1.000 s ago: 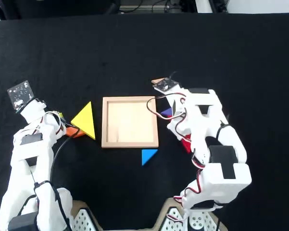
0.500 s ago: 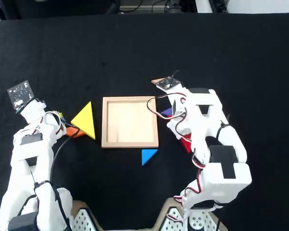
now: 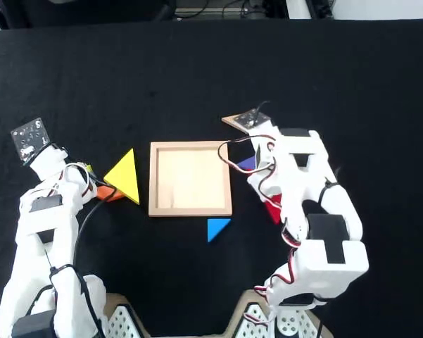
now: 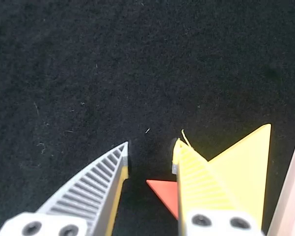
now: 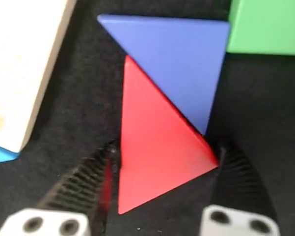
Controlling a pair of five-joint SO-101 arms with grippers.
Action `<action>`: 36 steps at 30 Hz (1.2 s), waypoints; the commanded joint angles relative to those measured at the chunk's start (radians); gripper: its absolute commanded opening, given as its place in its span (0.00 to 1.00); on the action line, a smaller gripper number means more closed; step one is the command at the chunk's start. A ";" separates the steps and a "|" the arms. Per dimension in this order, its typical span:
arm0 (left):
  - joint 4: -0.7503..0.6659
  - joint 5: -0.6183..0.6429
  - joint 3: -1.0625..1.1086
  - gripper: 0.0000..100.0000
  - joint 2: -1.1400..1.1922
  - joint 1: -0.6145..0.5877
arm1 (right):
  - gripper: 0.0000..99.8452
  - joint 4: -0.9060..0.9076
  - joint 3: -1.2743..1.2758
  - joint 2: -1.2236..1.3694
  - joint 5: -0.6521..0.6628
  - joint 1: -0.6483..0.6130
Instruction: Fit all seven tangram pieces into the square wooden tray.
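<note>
The square wooden tray lies in the middle of the black cloth, between the two arms, and the pieces in view lie outside it. A yellow triangle sits just beside its left edge, with an orange-red triangle poking out from under the left arm. A light blue triangle lies near the tray's front right corner. The left gripper is low over the cloth with its jaws narrowly parted; the orange-red triangle's corner is in the gap and the yellow triangle runs alongside one finger. The right gripper is spread wide astride a red triangle lying flat to the tray's right — whether the fingers touch its edges I cannot tell. A dark blue triangle lies against the red one's long side, and a green piece sits just beside the blue.
</note>
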 commanded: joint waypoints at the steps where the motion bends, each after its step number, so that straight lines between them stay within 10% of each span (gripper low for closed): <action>1: -0.017 0.002 -0.008 0.16 -0.003 0.013 | 0.14 0.005 0.013 0.015 -0.012 0.014; 20: -0.017 0.002 -0.008 0.16 -0.003 0.013 | 0.08 0.364 -0.225 -0.427 0.146 -0.020; 36: -0.015 0.011 -0.005 0.15 -0.008 -0.035 | 0.08 0.143 -0.226 -0.289 0.431 -0.489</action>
